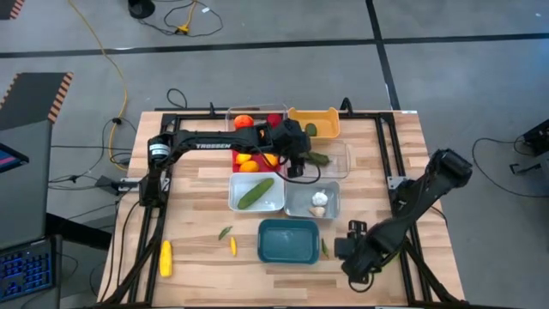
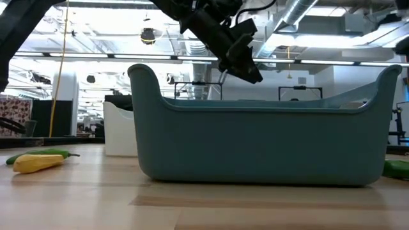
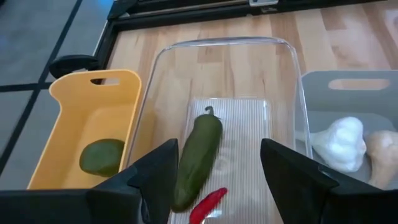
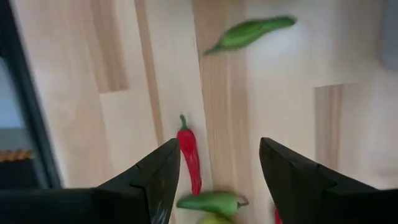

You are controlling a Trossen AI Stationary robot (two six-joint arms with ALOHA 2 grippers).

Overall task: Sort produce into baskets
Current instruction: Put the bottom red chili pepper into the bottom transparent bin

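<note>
Dark left end effector (image 3: 211, 180) spread above green chili (image 3: 198, 160) in clear basket (image 3: 163, 74).

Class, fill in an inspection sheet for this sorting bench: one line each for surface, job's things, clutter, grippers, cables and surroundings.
Surface: pale wooden table with a black frame.
Job's things: cucumber in the white basket; garlic in the grey basket; teal basket shows nothing inside; clear basket holds a green chili and a red chili; orange basket holds a green item; corn lies loose on the table.
Clutter: nothing seen.
Grippers: left gripper open above the clear basket; right gripper open above loose chilies on the table.
Cables: yellow cable on the floor.
Surroundings: grey floor, a laptop at the left edge.
</note>
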